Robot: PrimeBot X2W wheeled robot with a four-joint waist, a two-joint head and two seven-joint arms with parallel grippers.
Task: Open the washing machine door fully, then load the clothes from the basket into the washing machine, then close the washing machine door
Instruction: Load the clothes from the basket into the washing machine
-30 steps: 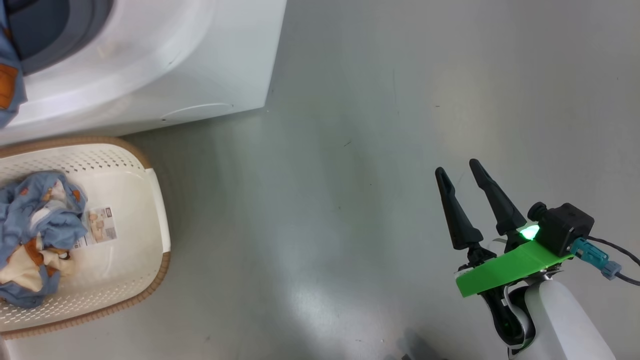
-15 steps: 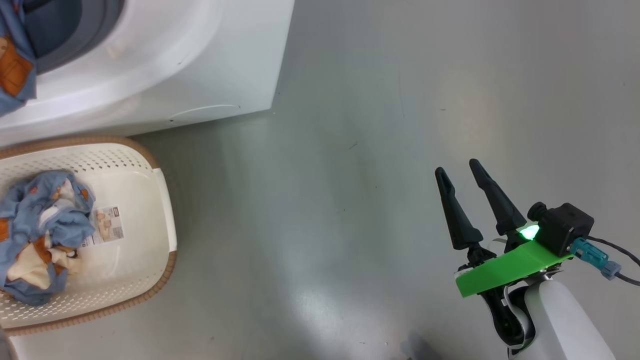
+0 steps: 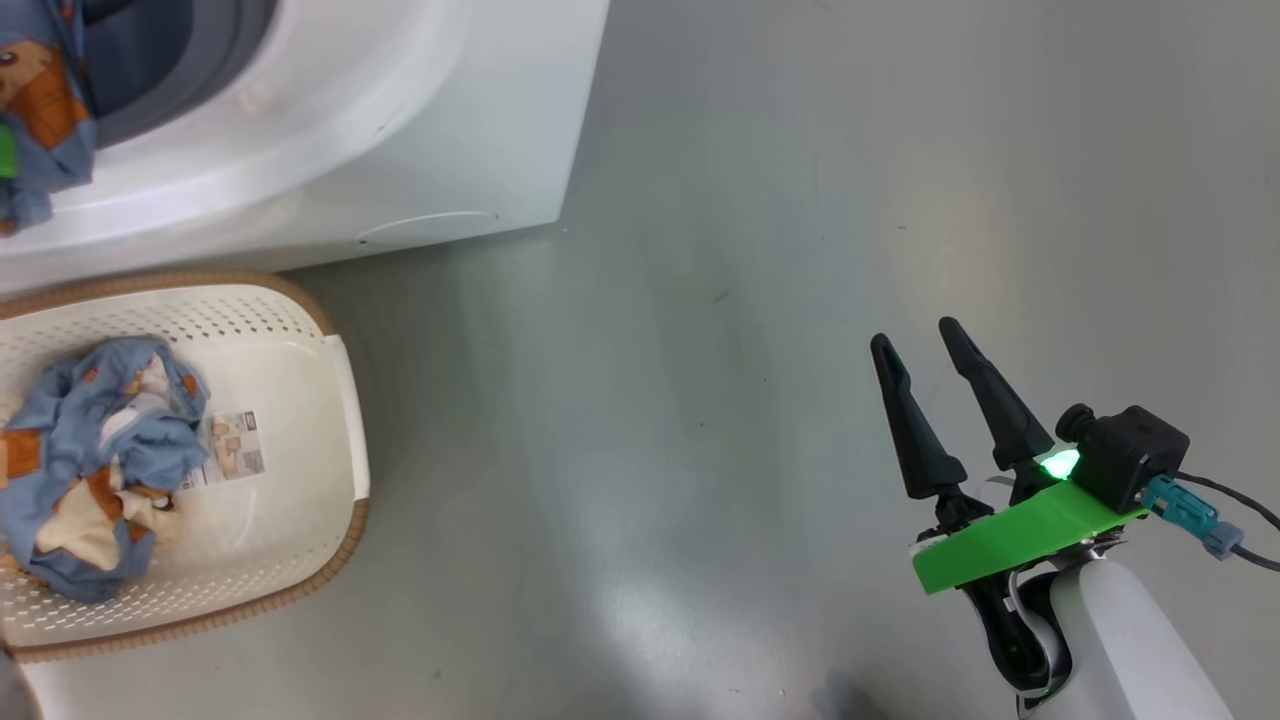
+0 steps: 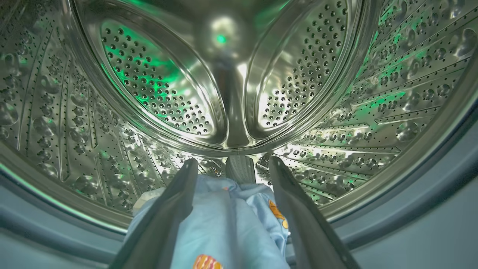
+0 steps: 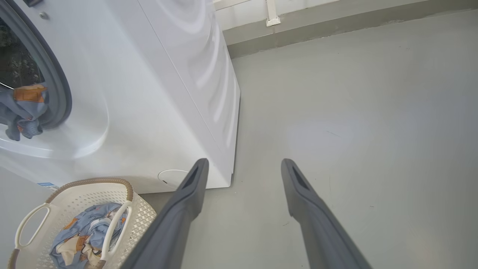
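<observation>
The white washing machine (image 3: 400, 120) stands at the upper left, its door out of view. My left gripper (image 4: 232, 161) reaches into the steel drum (image 4: 149, 74), open, with a light-blue bear-print garment (image 4: 220, 228) lying loosely between its fingers. The same garment (image 3: 45, 110) hangs over the lower edge of the drum mouth. More blue and cream clothes (image 3: 95, 460) are heaped in the left half of the cream basket (image 3: 340, 420), which sits on the floor against the machine's front. My right gripper (image 3: 912, 335) hovers open over bare floor, far to the right.
The grey rubber gasket (image 4: 429, 194) rings the drum mouth. A round service flap (image 3: 425, 228) sits low on the machine's front corner. A paper label (image 3: 235, 450) lies on the basket's floor. Grey floor spreads right of the machine to a wall skirting (image 5: 336, 26).
The head camera has swung, sliding machine and basket rightward in view. The garment at the drum mouth has risen a little towards the opening. The right arm has stayed still.
</observation>
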